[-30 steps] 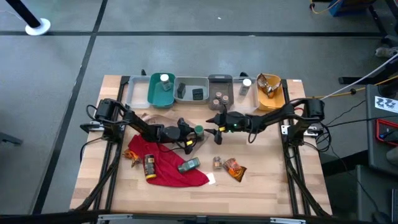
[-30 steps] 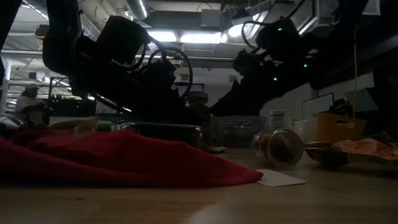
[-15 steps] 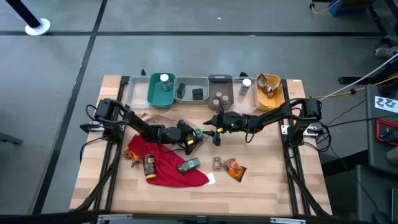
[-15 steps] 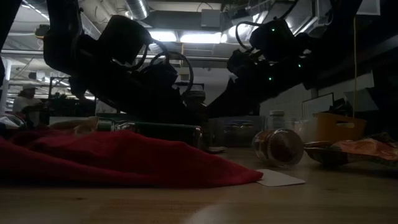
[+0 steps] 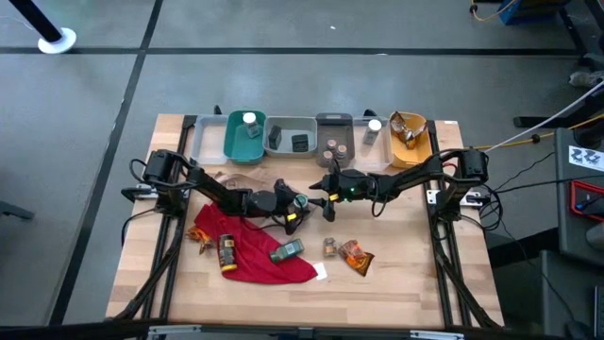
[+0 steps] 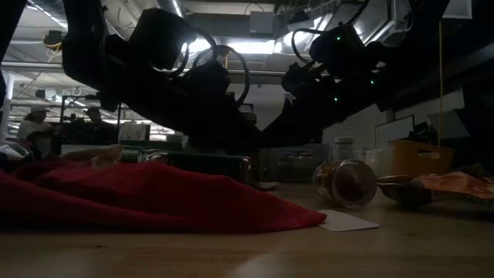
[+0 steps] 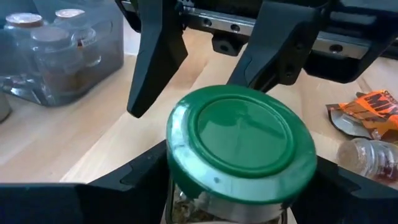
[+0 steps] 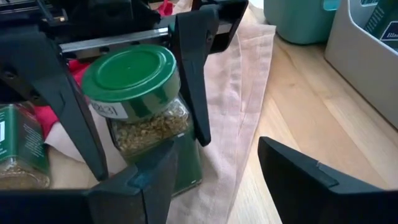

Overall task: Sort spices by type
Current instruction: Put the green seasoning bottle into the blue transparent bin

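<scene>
A glass spice jar with a green cap (image 5: 301,199) sits between the fingers of my left gripper (image 5: 294,204) near the table's middle. The left wrist view looks down on the jar's cap (image 7: 239,134), and the right wrist view shows its herb-filled body (image 8: 149,127). My right gripper (image 5: 323,195) is open just to the jar's right, fingers pointing at it (image 8: 216,152), touching nothing. Other spices lie near the front: a green jar (image 5: 286,250) and a brown jar (image 5: 226,253) on the red cloth, a small jar (image 5: 329,246) and an orange packet (image 5: 357,255). My left gripper is open, with the jar loose between its two fingers (image 8: 191,81), which stand on opposite sides of the glass body just under the green cap (image 8: 163,93). The fingers come roughly level from the table's left. The jar is cap up and standing on the tan cloth.
Along the far edge stand a teal bin (image 5: 243,137), two grey bins (image 5: 290,135) (image 5: 332,140) and a yellow bin (image 5: 409,140), each holding spices. A tan cloth (image 5: 241,179) lies under the left arm and a red cloth (image 5: 255,250) nearer the front. Bare wood lies front right.
My right gripper has barely moved, staying open. My left gripper has opened wider around the jar and shifted slightly toward the right gripper.
</scene>
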Tool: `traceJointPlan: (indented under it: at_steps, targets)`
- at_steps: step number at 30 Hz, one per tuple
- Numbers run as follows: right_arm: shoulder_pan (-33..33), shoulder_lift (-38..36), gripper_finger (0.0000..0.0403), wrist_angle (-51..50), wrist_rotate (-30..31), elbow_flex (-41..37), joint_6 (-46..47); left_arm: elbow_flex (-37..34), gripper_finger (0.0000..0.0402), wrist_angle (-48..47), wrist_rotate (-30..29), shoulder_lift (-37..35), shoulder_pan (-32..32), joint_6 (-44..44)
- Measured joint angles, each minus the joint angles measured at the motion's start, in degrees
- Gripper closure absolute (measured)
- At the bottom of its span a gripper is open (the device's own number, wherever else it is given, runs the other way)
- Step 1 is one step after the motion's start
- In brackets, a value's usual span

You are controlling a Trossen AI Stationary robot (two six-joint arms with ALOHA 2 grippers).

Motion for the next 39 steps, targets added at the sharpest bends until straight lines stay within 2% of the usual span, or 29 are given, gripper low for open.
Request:
traceJointPlan:
  at_steps: [7,16,24,29,34,39]
  targets:
    - [0.00,0.00,0.0180,-1.76,0.02,-0.02,-0.12,-0.01,0.0146,-1.95,-0.04,-2.07,0.00,0.43]
    - [0.00,0.00,0.0180,-3.02,0.04,-0.07,-0.15,0.00,0.0146,-15.52,-0.09,-12.58,0.00,0.14]
    - [0.00,0.00,0.0180,-3.02,0.04,-0.07,-0.17,0.01,0.0146,-15.25,-0.11,-19.23,0.92,-2.77]
    - [0.00,0.00,0.0180,-2.99,0.04,-0.07,-0.17,0.07,0.0147,-15.06,-0.28,-19.37,2.16,-5.55]
    - [0.00,0.00,0.0180,-3.00,0.07,-0.07,-0.17,1.24,0.0147,-16.51,1.25,-18.62,0.65,-5.07]
    - [0.00,0.00,0.0180,-2.99,0.06,-0.07,-0.17,5.35,0.0147,-25.61,1.36,-18.62,0.06,-2.47]
